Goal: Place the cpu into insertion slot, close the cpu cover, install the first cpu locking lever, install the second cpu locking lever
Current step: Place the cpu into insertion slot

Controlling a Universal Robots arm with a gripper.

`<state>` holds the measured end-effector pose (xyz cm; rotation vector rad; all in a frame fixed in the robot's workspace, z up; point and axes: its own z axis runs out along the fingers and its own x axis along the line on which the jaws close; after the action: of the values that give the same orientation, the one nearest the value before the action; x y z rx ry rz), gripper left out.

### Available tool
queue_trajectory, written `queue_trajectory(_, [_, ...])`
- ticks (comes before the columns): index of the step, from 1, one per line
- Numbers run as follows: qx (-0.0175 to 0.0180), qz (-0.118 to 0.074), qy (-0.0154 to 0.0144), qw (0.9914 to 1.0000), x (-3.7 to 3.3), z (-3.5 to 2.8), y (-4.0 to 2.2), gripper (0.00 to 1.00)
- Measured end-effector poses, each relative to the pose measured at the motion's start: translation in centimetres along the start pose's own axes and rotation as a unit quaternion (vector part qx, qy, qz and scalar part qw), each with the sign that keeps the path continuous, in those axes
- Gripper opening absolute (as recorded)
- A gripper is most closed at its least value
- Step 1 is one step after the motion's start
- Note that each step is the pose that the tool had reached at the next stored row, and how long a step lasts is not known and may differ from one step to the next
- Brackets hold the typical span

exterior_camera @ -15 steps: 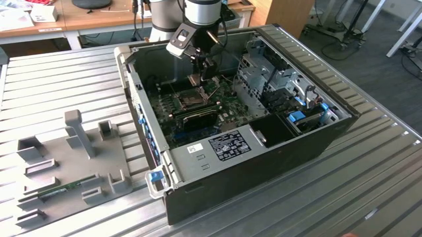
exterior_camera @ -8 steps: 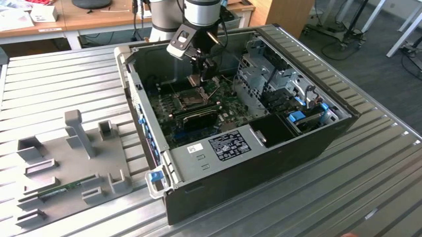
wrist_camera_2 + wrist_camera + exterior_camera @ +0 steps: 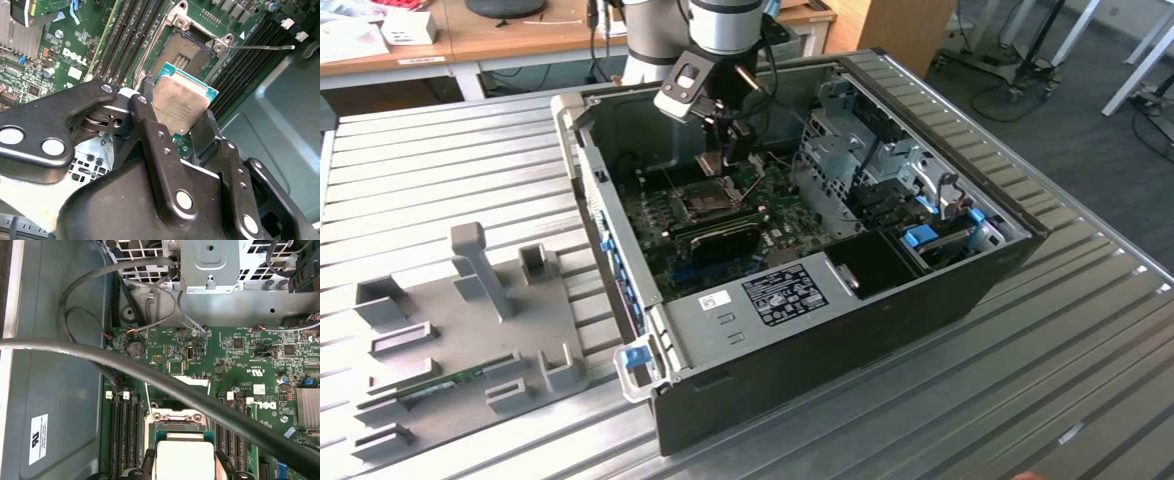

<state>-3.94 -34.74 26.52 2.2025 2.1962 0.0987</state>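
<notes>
My gripper (image 3: 175,117) is shut on the cpu (image 3: 181,102), a flat square chip with a dull grey top and a green edge, gripped on two opposite sides. It hangs a little above the insertion slot (image 3: 184,51), whose dark contact field lies uncovered inside its metal rim on the green motherboard. In the first wrist view the cpu (image 3: 182,457) hides most of the slot, and a silvery frame edge (image 3: 177,381), seemingly the cpu cover swung open, shows beyond it. A thin locking lever (image 3: 265,48) sticks out free beside the slot. In the exterior view the gripper (image 3: 720,160) is inside the open computer case.
Long black memory slots (image 3: 127,35) flank the socket on both sides. A thick grey cable (image 3: 150,377) crosses in front of the first wrist camera. Drive cages (image 3: 867,160) and the case walls (image 3: 594,200) close in the board. A grey fixture plate (image 3: 467,320) lies on the table.
</notes>
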Motion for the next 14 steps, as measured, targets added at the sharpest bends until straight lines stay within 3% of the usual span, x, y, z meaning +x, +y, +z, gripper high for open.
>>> queue_trajectory(10, [0.0001,-0.002,0.0001,1.00000,0.00,1.43,-0.16,0.54])
queue_trajectory(14, [0.0001,-0.002,0.0001,1.00000,-0.01,1.52,-0.18,0.54])
